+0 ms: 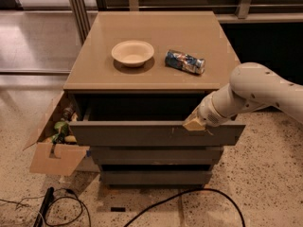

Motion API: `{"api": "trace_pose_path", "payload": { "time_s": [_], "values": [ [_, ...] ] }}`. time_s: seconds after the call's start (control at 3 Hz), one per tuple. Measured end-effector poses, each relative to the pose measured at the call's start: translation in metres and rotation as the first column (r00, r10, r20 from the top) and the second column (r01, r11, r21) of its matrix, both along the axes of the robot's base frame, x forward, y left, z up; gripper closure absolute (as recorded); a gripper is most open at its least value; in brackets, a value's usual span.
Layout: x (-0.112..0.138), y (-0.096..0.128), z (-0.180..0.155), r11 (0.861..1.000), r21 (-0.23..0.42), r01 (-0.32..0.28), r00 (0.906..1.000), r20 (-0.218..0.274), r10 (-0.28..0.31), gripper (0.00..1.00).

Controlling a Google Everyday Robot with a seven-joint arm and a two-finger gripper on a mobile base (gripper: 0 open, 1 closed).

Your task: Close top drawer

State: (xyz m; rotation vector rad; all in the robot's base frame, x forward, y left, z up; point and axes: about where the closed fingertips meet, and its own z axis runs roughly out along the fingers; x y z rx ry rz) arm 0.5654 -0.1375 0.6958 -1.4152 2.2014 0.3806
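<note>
Grey-brown and handleless, the wide top drawer [142,134] stands partly pulled out beneath the tan cabinet top [94,74], its inside in shadow. We see the white arm [255,91] reaching in from the right. Its tan-tipped gripper [195,123] is against the front panel's upper edge; spread or closed, we cannot tell. On top sit a cream bowl [132,52] and a crushed can [185,61]. An open cardboard box [52,157] at the left holds clutter we cannot identify.

A cream pincer [194,123] is seen at the front rim of the grey-brown top drawer [142,134]. The counter [189,32] is coloured tan, the bowl [132,52] cream, the can [185,62] blue-and-white patterned, the floor [270,183] speckled.
</note>
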Motion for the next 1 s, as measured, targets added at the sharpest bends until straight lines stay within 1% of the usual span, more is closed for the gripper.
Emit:
{"api": "trace_pose_path", "payload": {
  "time_s": [0.33,1.0],
  "values": [
    [-0.0032,0.0021,-0.0021,1.0,0.006,-0.004,1.0,-0.006,0.004,0.68],
    [-0.0032,0.0022,-0.0022,1.0,0.006,-0.004,1.0,-0.006,0.004,0.21]
  ]
}}
